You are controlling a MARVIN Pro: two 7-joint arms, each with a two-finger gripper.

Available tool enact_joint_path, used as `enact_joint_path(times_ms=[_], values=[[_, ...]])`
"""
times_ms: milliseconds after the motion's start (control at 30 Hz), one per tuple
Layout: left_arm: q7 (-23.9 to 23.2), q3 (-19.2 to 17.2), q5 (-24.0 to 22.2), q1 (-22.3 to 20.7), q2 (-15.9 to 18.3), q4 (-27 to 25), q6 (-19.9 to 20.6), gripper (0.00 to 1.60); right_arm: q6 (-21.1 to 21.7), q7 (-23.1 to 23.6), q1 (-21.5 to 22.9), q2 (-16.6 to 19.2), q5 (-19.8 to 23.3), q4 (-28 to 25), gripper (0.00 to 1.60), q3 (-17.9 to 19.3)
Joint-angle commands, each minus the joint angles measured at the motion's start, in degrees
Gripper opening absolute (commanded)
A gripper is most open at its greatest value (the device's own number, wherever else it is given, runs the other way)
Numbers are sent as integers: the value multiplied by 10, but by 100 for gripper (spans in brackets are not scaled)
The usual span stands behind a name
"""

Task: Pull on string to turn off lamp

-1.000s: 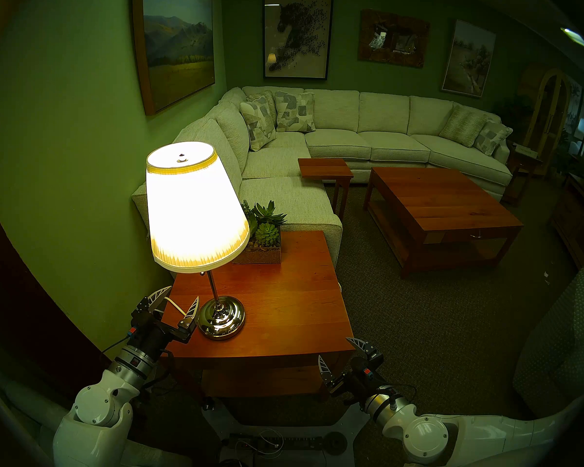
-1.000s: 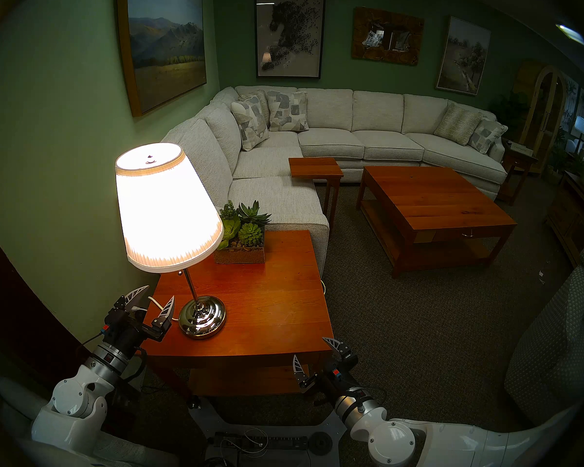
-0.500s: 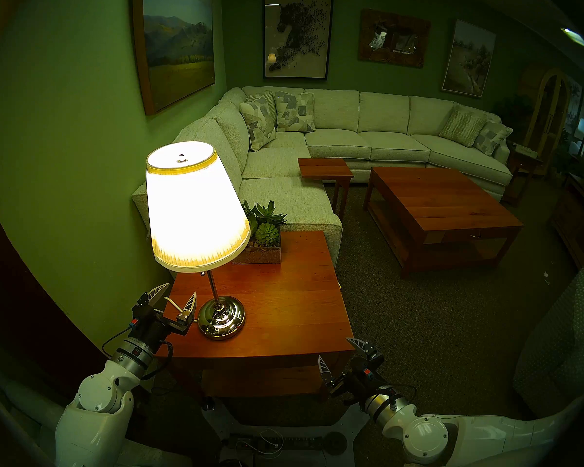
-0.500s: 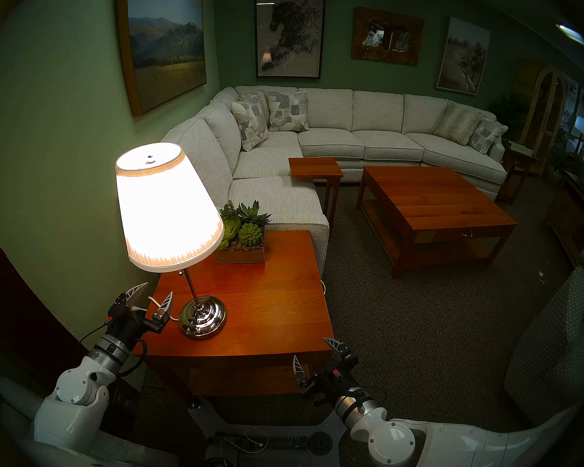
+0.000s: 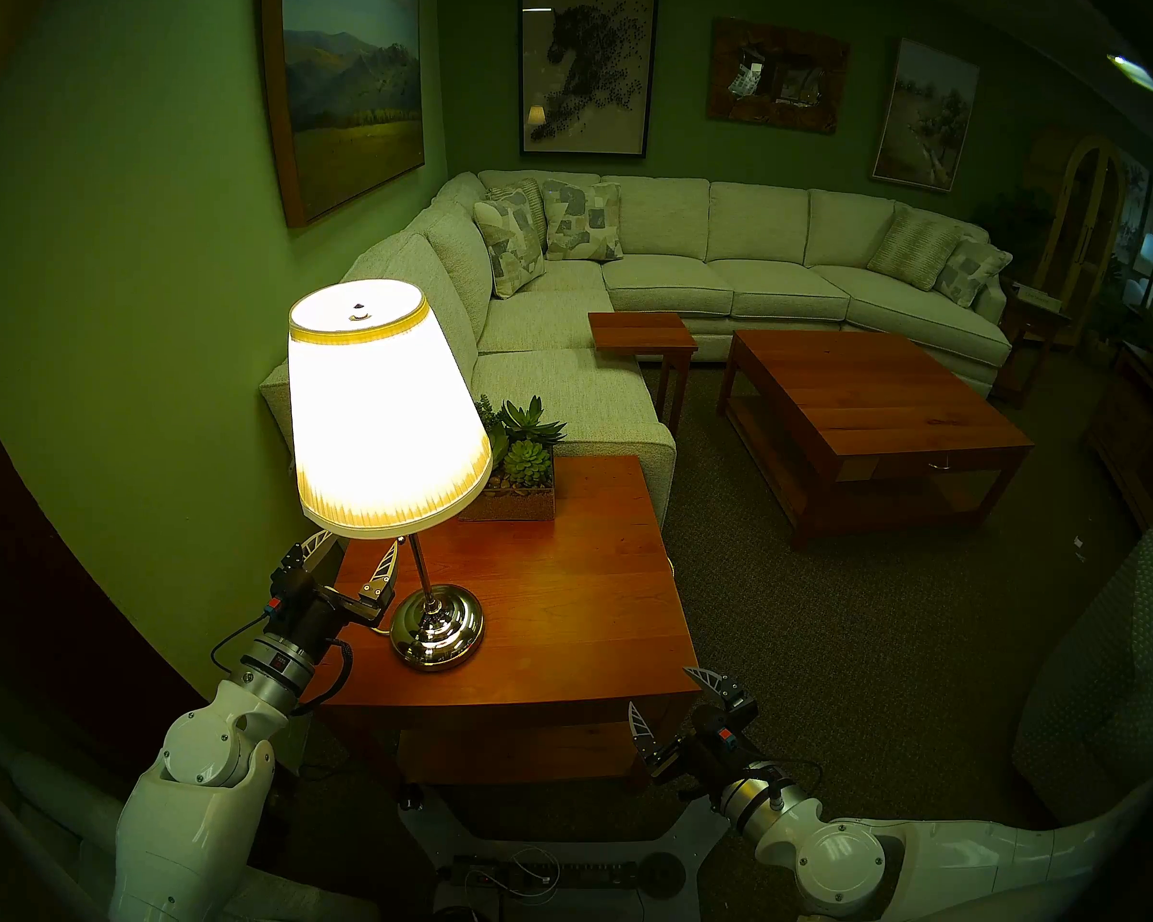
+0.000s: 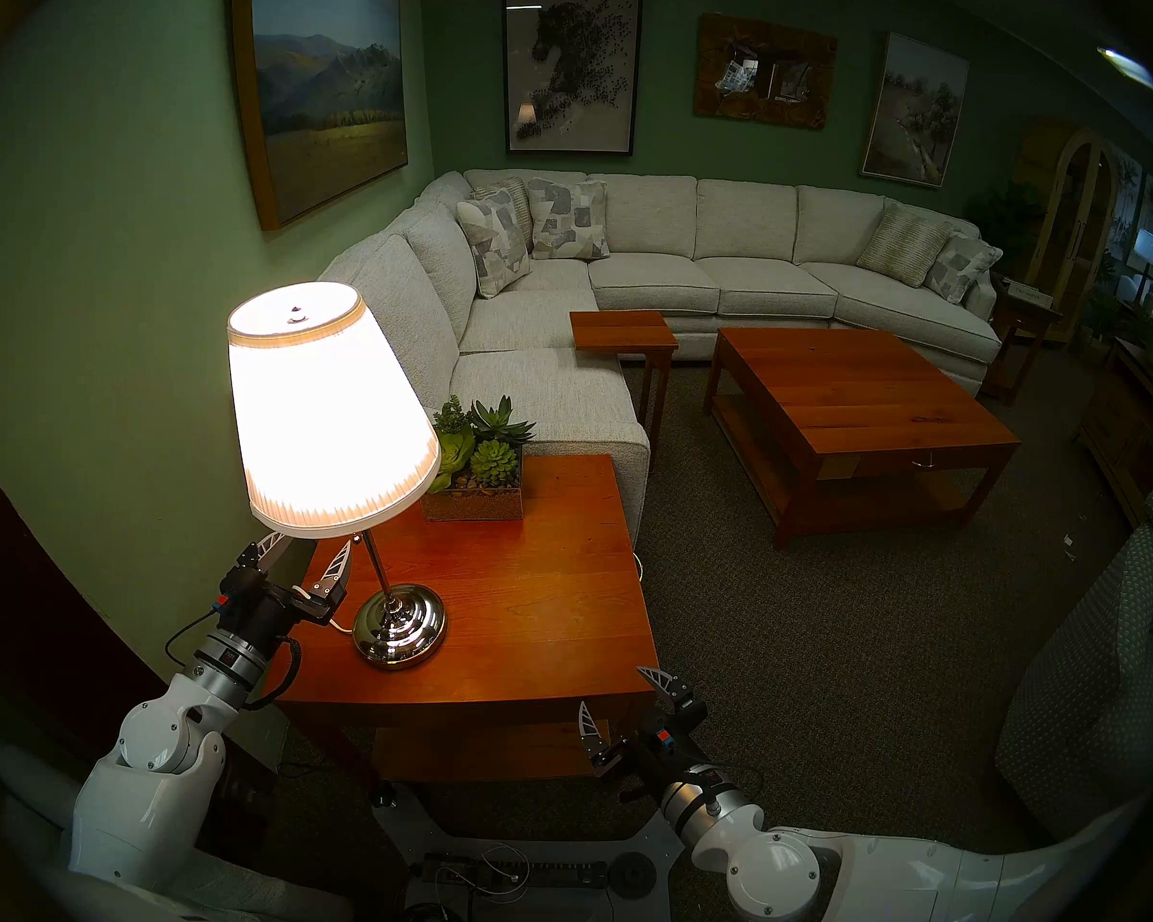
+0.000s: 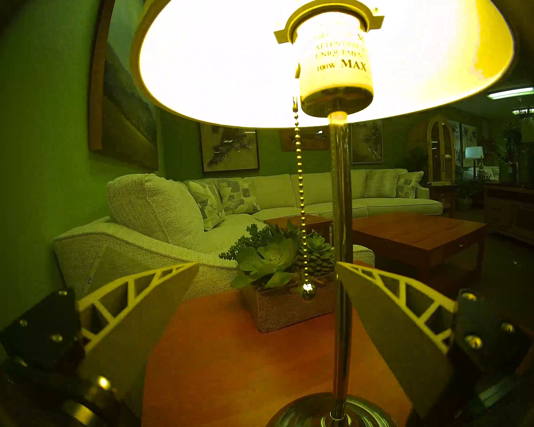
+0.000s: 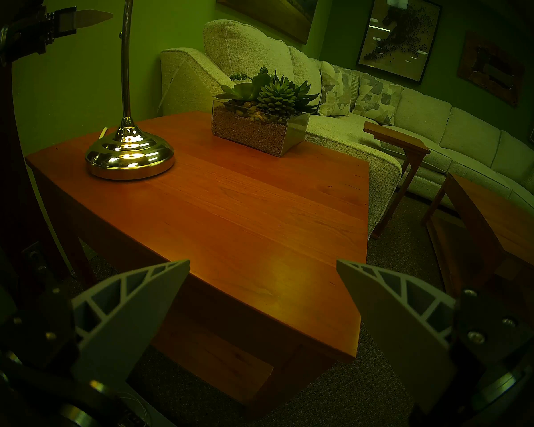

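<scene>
The lamp (image 5: 387, 422) is lit and stands on the near left of a wooden side table (image 5: 560, 601). It has a white pleated shade, a chrome stem and a round chrome base (image 8: 130, 155). The string (image 7: 299, 201) is a thin bead chain. It hangs from the socket just left of the stem and ends in a shiny bead (image 7: 306, 289). My left gripper (image 5: 361, 540) is open, just under the shade's lower rim and left of the stem. In the left wrist view (image 7: 268, 264) the bead hangs between the fingertips, further off and untouched. My right gripper (image 5: 660, 686) is open and empty at the table's near right corner.
A glass planter of succulents (image 5: 517, 481) sits at the table's back, behind the lamp. A white power cable (image 8: 103, 133) leaves the lamp base on the wall side. A sectional sofa (image 5: 627, 288) is beyond the table, a green wall on the left, and a coffee table (image 5: 873, 402) to the right.
My left gripper has risen from beside the lamp base to just under the shade's rim, still open. The right arm has not moved. The lamp stays lit.
</scene>
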Motion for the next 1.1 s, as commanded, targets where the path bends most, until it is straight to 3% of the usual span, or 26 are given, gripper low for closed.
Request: enact_joint_path(times_ms=[0, 300, 1067], values=[[-2, -8, -8, -22, 4, -19, -12, 160, -3, 1, 5, 0, -2, -12, 160, 4], [-7, -3, -2, -36, 4, -8, -15, 160, -3, 1, 5, 0, -2, -12, 160, 4], [-4, 23, 20, -120, 3, 58, -12, 160, -3, 0, 5, 0, -2, -12, 160, 3]])
